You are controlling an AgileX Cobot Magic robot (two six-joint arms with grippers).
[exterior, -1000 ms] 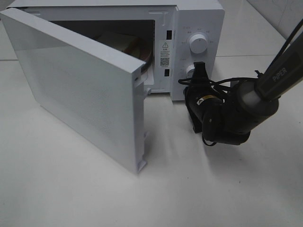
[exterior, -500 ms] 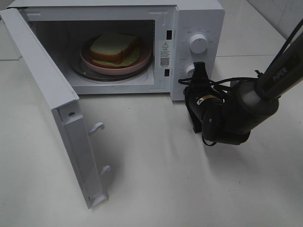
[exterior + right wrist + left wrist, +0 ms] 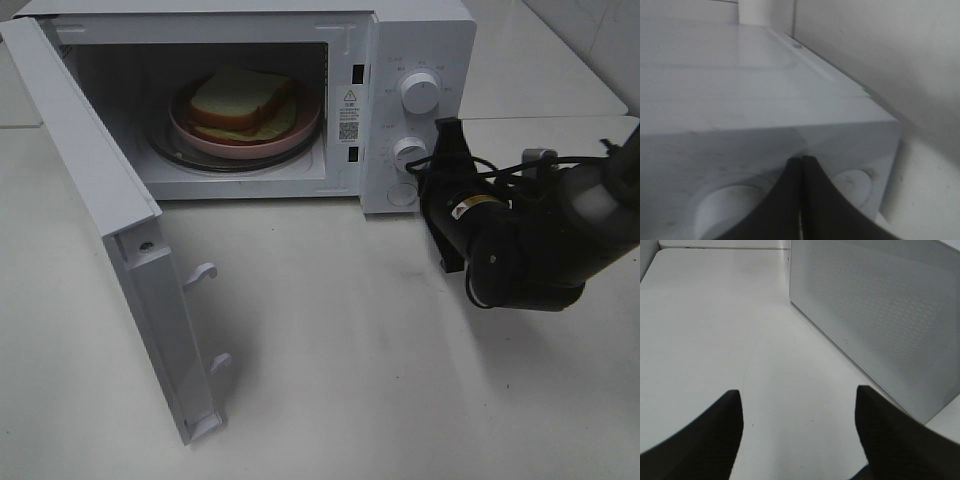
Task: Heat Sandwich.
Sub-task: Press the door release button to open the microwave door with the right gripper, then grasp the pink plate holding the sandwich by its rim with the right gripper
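Right fingers closed near microwave | left fingers wide | sandwich inside, well apart

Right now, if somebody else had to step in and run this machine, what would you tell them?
The left hand is open and empty, off by the outer face of the door.
The right hand is shut, holds nothing, and is near the lower knob.
The sandwich lies on the plate inside the microwave, and the door is wide open.
Done: the sandwich is loaded.
Left: I cannot tell whether it has been heated. If not, shut the door and set the knobs.
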